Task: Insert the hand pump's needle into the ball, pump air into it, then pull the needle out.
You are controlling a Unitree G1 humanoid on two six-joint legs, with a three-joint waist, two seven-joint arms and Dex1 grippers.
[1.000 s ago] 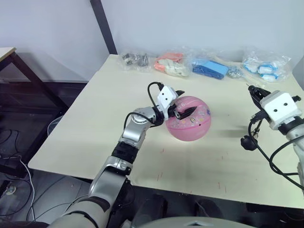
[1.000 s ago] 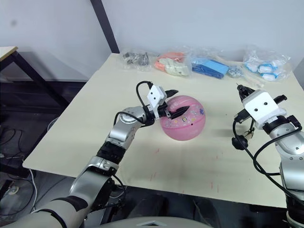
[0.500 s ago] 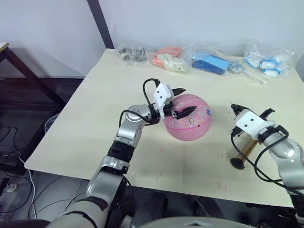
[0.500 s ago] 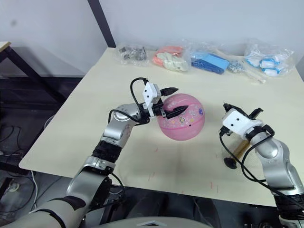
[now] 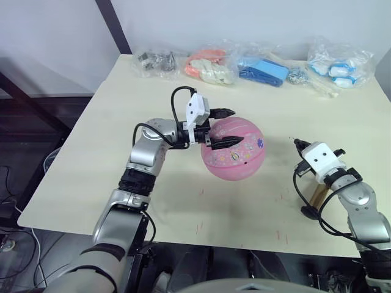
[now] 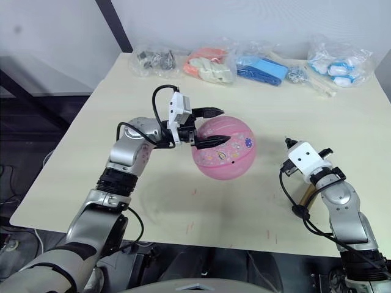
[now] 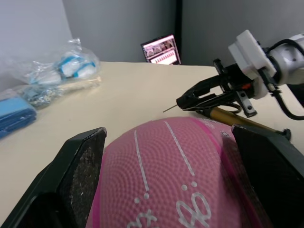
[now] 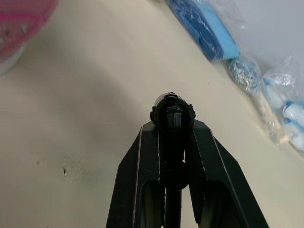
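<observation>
Pink rubber ball (image 5: 233, 154) at centre frame on the cream worktop (image 5: 91, 152), the left gripper (image 5: 225, 127) set over its upper left with jaws spread wide astride it. At lower right, the right gripper (image 7: 187, 101) has its jaws closed on the needle (image 7: 169, 108) fitting, which points toward the ball; the gold hand pump (image 5: 318, 195) lies beneath. Bagged items (image 5: 263, 69) line the top edge.

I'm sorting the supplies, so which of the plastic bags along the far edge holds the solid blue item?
The bag with the blue item, third from the robot's left, between the bag of orange and white pieces and the bag of blue-and-white pieces.
</observation>
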